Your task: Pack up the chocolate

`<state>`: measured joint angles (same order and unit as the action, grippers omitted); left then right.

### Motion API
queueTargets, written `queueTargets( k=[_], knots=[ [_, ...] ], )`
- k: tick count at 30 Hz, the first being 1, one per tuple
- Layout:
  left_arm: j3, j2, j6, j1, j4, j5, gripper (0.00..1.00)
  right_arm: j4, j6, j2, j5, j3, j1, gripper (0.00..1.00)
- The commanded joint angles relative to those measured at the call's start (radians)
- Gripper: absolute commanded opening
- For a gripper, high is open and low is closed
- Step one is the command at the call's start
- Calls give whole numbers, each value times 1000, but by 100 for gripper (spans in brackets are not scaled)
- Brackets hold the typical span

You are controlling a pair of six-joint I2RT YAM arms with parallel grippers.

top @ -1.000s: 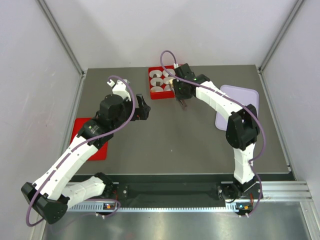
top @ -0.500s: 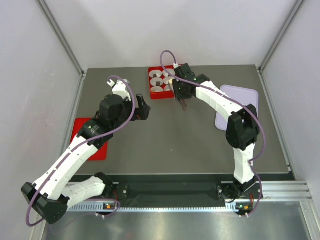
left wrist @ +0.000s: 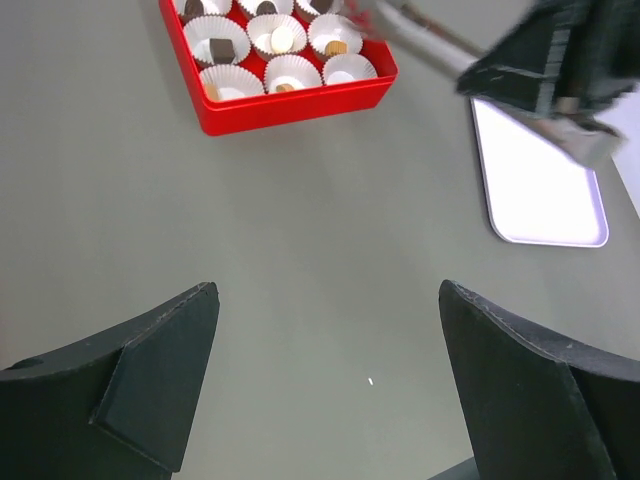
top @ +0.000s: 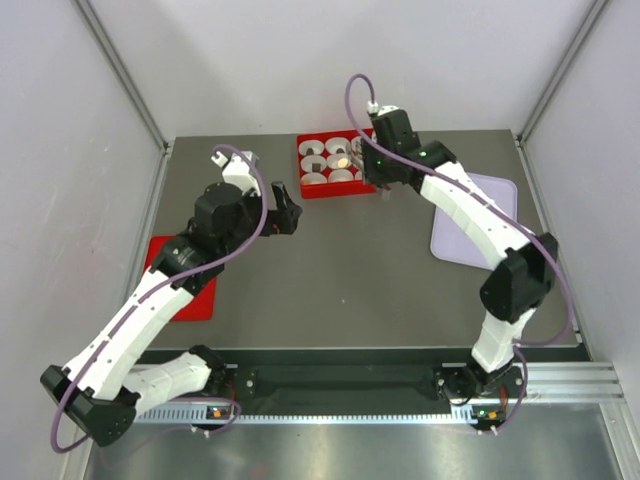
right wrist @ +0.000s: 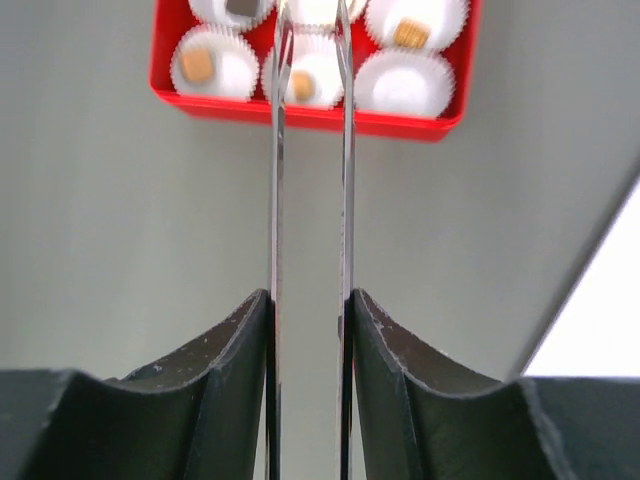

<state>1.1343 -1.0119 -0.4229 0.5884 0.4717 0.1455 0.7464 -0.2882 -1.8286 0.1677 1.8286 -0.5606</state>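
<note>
The wrist views show what the overhead view barely does: tan and dark chocolates [right wrist: 196, 65] sit in white paper cups [right wrist: 405, 85] inside the red tray [right wrist: 300, 118]. The right gripper [right wrist: 308, 310] clamps thin tweezers [right wrist: 276, 200], whose blades cross the tray's near edge. The right arm stretches to the tray's right side. The left gripper [left wrist: 325, 300], fingers spread wide, hangs short of the tray.

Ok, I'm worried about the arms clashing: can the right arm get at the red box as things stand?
Probably yes. The right hand holds tweezers whose tips lie over the box, with nothing between. The left hand hangs open over the table, well aside.
</note>
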Motion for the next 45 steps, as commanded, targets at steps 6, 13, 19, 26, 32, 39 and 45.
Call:
queueTargets(
  k=[6, 13, 19, 26, 32, 39, 45],
  knots=[
    [16, -22, -17, -21, -42, -52, 97, -44, -98, 299, 70, -339, 5, 37],
    [-7, -65, -86, -44, -47, -199, 97, -185, -178, 449, 89, -662, -38, 37],
    [-45, -65, -128, -68, -62, -221, 97, -349, -206, 459, 139, -867, -102, 40],
    [-90, -80, -155, -81, -68, -178, 96, -495, -278, 404, 137, -1008, -197, 45],
    [-110, -96, -162, -91, -41, -107, 95, -496, -299, 384, 154, -1037, -234, 51],
    [-169, -105, -128, -104, -2, -80, 95, -506, -298, 351, 200, -1056, -240, 66],
    [-182, -91, -106, -128, 93, -9, 95, -460, -264, 409, 202, -1000, -240, 94]
  ],
)
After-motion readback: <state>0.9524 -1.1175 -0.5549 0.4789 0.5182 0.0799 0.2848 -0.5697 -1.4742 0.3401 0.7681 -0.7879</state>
